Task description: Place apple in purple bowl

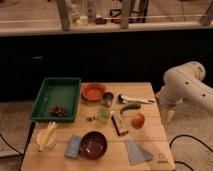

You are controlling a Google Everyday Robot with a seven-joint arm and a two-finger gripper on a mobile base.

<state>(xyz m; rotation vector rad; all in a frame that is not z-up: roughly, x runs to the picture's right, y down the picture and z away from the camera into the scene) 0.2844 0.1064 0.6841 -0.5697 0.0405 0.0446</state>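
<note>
The apple [138, 120] is sitting on the wooden table [150, 137], toward its 3 o'clock side, with a green vegetable [131, 106] lying just beside it at 11 o'clock and a dark bar-shaped item [119, 125] lying near it at 9 o'clock. It is looking like a round, firm, fairly light fruit whose smooth skin is likely to be slippery and prone to rolling. I am judging that a hold across its widest middle, taken from above, is suiting it best, firm enough to stop slipping without bruising. The purple bowl [94, 144] is waiting well apart from it, at about 8 o'clock. The gripper [167, 116] is hanging at the apple's 3 o'clock, by the table's edge and apart from the fruit. It is pointing downward from the white arm [186, 84], which is bending in from 3 o'clock; whether it is released or clenched I cannot tell
</note>
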